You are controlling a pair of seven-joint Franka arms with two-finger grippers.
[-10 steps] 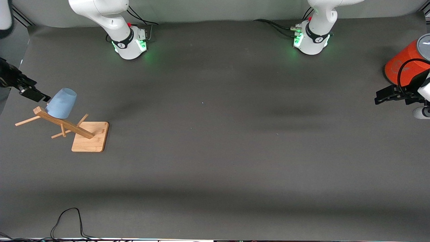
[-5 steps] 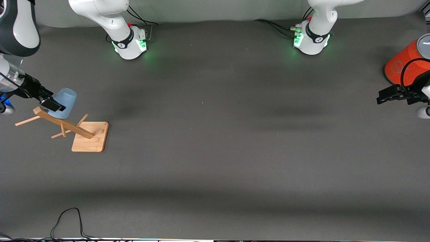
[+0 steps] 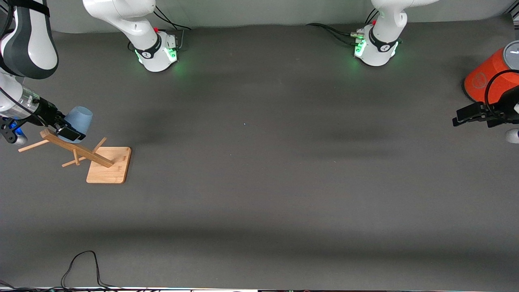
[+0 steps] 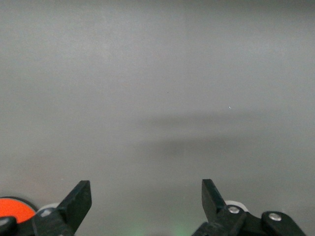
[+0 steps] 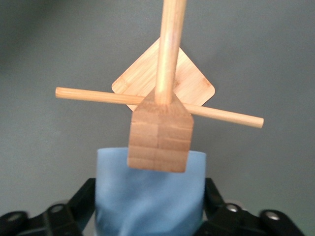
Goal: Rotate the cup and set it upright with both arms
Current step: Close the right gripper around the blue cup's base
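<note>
The pale-blue cup [image 3: 80,116] hangs mouth-down and tilted on the top of a wooden rack [image 3: 108,170] at the right arm's end of the table. My right gripper [image 3: 69,126] is around the cup's wider lower part. In the right wrist view its black fingers [image 5: 84,199] stand at both sides of the cup [image 5: 147,194], whose wall looks creased, just under the rack's post end [image 5: 160,140]. My left gripper [image 3: 460,117] waits open over the left arm's end of the table, its jaws wide apart with nothing between them [image 4: 146,196].
An orange-red cylinder [image 3: 484,79] with a grey lid stands beside the left gripper, at the table's edge. The rack's thin pegs [image 3: 30,146] stick out sideways below the cup. A black cable [image 3: 81,263] lies at the table's near edge.
The right gripper has come in from the table's edge, put its fingers around the cup and is starting to close on it. The left gripper has barely moved.
</note>
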